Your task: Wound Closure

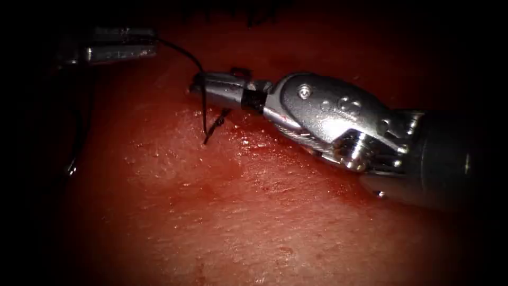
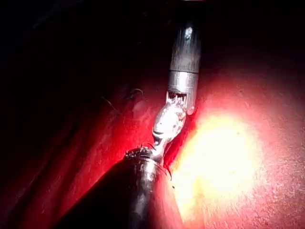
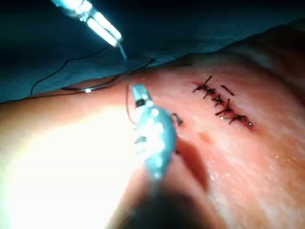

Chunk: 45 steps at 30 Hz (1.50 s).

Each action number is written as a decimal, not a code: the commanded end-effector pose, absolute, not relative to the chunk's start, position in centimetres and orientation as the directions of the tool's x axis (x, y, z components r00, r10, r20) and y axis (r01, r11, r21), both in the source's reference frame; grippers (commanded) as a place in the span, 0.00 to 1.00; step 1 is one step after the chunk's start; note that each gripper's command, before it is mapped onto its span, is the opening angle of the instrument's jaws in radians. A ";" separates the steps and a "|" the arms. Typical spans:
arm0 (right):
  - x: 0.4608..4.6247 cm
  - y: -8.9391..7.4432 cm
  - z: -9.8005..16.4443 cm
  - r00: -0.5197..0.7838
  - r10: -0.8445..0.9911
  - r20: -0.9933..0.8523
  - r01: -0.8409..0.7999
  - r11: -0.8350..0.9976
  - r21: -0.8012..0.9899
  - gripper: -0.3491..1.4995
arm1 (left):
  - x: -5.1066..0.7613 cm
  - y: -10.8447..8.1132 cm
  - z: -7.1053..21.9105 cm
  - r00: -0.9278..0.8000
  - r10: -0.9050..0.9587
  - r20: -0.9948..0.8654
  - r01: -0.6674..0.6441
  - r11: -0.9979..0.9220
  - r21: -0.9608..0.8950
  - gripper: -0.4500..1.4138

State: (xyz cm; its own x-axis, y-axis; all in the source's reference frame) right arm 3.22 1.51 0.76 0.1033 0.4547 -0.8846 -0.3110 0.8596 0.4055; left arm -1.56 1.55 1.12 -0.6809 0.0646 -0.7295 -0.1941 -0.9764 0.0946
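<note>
Endoscope view: the right tool [image 1: 203, 87] lies low over the tissue [image 1: 254, 212], closed, with its jaws in a loop of the thread [image 1: 182, 52], which runs up and left to the closed left tool [image 1: 119, 48].

Right wrist view: the stitched cut [image 3: 223, 106] lies beside the right tool. I cannot make out the needle.
</note>
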 end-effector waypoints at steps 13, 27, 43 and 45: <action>3.44 1.4 1.0 0.096 0.430 -0.898 -0.264 0.880 0.394 0.10 | -1.92 1.8 1.5 -0.700 0.026 -0.713 -0.121 -0.989 0.083 0.00; 3.46 1.4 1.0 0.026 0.394 -0.919 -0.189 0.904 0.383 0.43 | -1.87 1.8 2.4 -0.740 -0.011 -0.673 -0.015 -0.999 0.032 0.00; 3.46 1.4 1.0 -0.047 0.380 -0.924 -0.209 0.901 0.381 0.29 | -1.86 1.7 2.8 -0.712 -0.017 -0.702 0.058 -0.998 -0.034 0.00; 3.44 1.4 1.0 -0.068 0.376 -0.924 -0.232 0.895 0.381 0.28 | -1.87 1.7 2.8 -0.707 -0.016 -0.707 0.062 -0.997 -0.039 0.00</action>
State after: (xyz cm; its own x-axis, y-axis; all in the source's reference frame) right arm 3.39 1.46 0.90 -0.0723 0.3745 -0.9244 -0.2405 0.8929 0.3806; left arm -1.81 1.65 2.70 -0.7049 -0.0141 -0.7092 0.0650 -0.9969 -0.0448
